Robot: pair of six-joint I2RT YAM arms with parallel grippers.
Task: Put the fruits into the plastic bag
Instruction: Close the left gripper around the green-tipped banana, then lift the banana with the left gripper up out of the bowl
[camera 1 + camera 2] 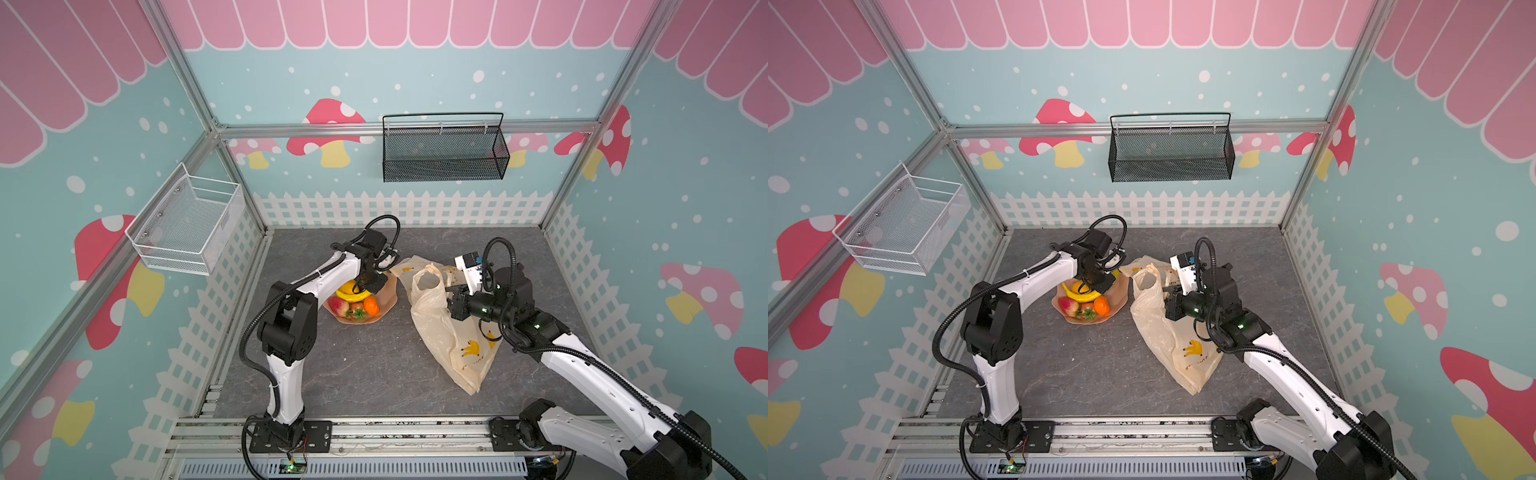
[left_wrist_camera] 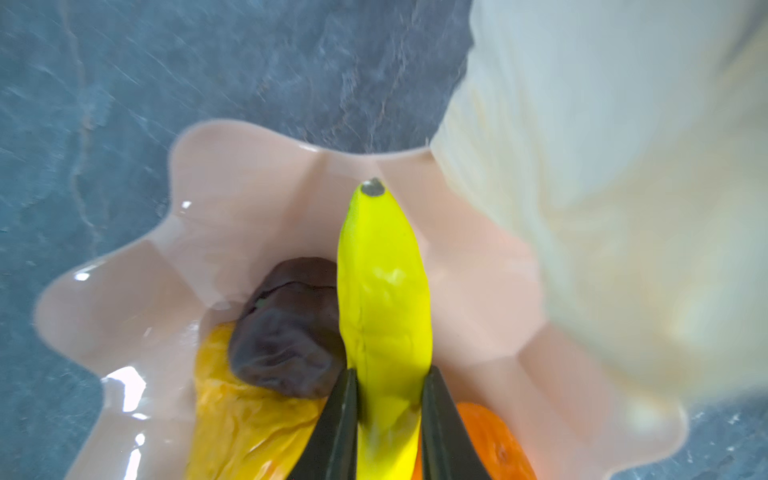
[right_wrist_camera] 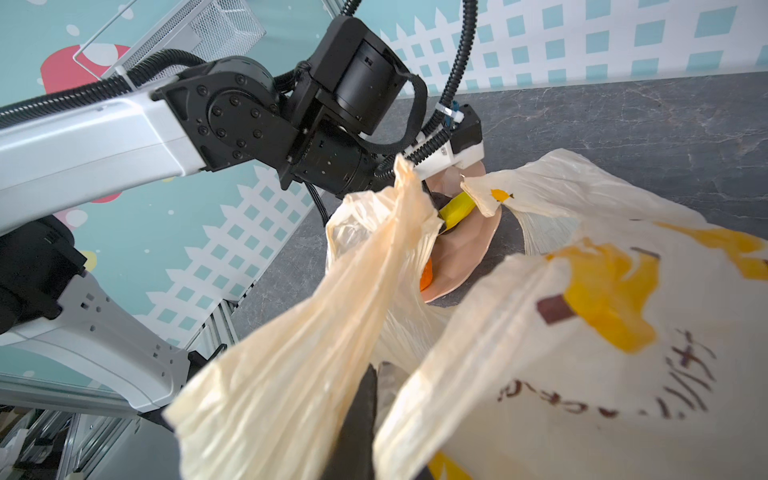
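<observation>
Closed left tool (image 2: 390, 374) on smooth curved yellow banana (image 2: 382, 282), closed right tool (image 1: 451, 298) on crinkly plastic bag (image 1: 440, 332).

Fruits (image 1: 351, 296) in dish (image 1: 387, 300), left of plastic bag (image 1: 436, 328)

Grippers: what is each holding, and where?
Left gripper pinches the yellow banana partway along, away from its dark tip. Right gripper pinches the plastic bag at its mouth edge.

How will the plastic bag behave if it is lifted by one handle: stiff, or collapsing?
Probably floppy: the plastic bag is thin, crinkled, and drapes in folds where the right gripper holds it. Likely very light, so a push would crumple or slide it. Its mouth may sag shut.
</observation>
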